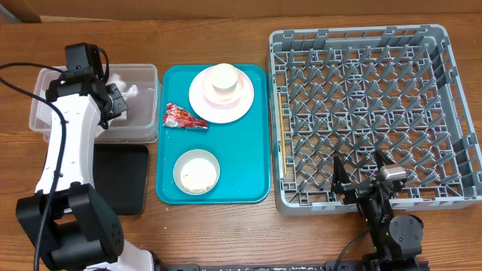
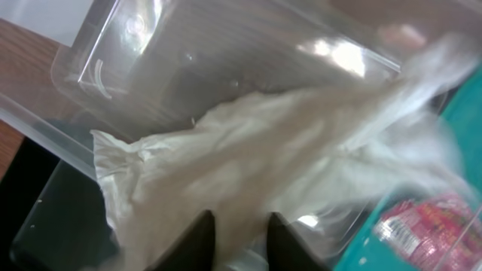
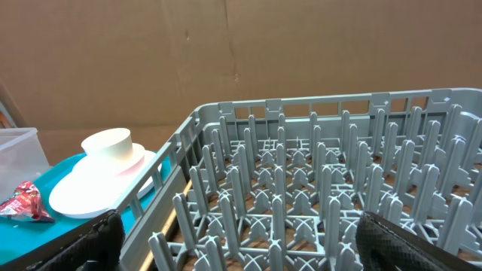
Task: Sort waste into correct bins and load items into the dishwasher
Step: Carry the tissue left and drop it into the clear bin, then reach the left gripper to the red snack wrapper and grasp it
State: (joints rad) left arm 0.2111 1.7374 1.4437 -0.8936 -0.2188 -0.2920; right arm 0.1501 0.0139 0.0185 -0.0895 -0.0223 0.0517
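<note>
My left gripper (image 1: 120,102) (image 2: 239,215) hangs over the clear tub (image 1: 143,129) (image 2: 113,53), its jaws a narrow gap apart. The crumpled white napkin (image 1: 132,89) (image 2: 263,150) spreads inside the tub just beyond the fingertips, blurred. On the teal tray (image 1: 169,150) the red wrapper (image 1: 181,117) (image 2: 429,226) lies loose. A cream cup (image 1: 224,81) (image 3: 109,143) stands on the pale pink plate (image 1: 205,104) (image 3: 98,184). A bowl (image 1: 196,172) holds whitish grains. My right gripper (image 1: 364,175) (image 3: 252,241) stands wide open over the near edge of the grey dish rack (image 1: 361,98) (image 3: 316,173), with nothing between its fingers.
A shallow black tray (image 1: 120,177) lies on the wooden table in front of the tub, left of the teal tray. The rack's upright pegs fill the right half of the table. Brown cardboard stands behind the rack in the right wrist view.
</note>
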